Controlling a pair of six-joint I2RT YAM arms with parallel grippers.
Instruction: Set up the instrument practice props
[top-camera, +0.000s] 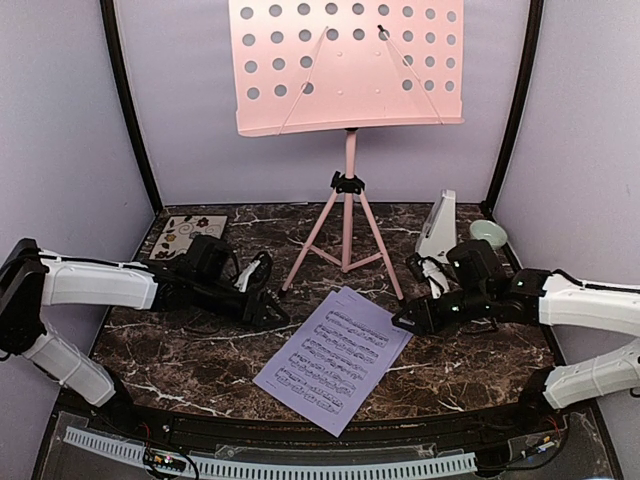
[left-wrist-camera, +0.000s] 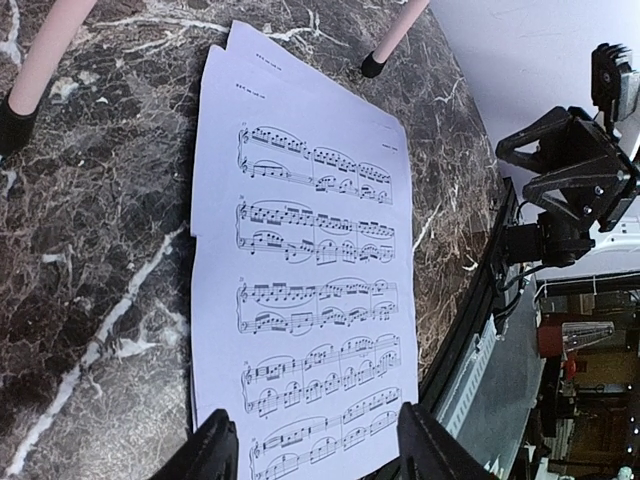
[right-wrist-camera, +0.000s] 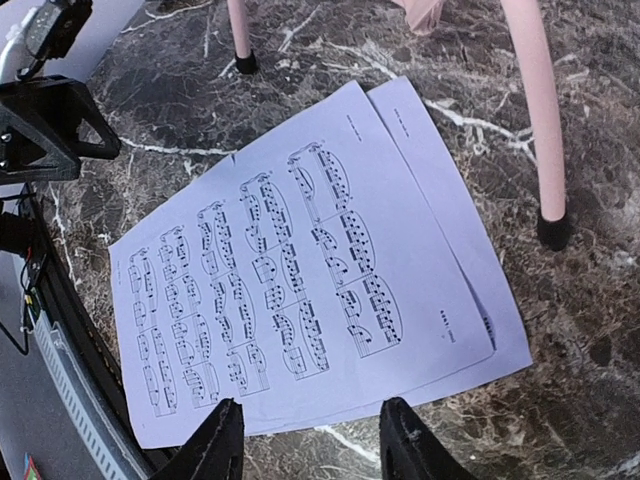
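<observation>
Lavender sheet-music pages (left-wrist-camera: 300, 250), stacked slightly askew, lie flat with opposite edges reaching under each pair of wide-spread jaws. Left gripper (left-wrist-camera: 318, 452) and right gripper (right-wrist-camera: 312, 445) hold nothing. Past the pages stand the pink music stand (top-camera: 348, 70) legs. Behind the right jaws sits the white metronome (top-camera: 438, 228), a green bowl (top-camera: 488, 233) beside it.

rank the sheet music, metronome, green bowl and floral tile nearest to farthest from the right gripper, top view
1. sheet music, just left of the right gripper
2. metronome, behind it
3. green bowl, back right
4. floral tile, far back left
</observation>
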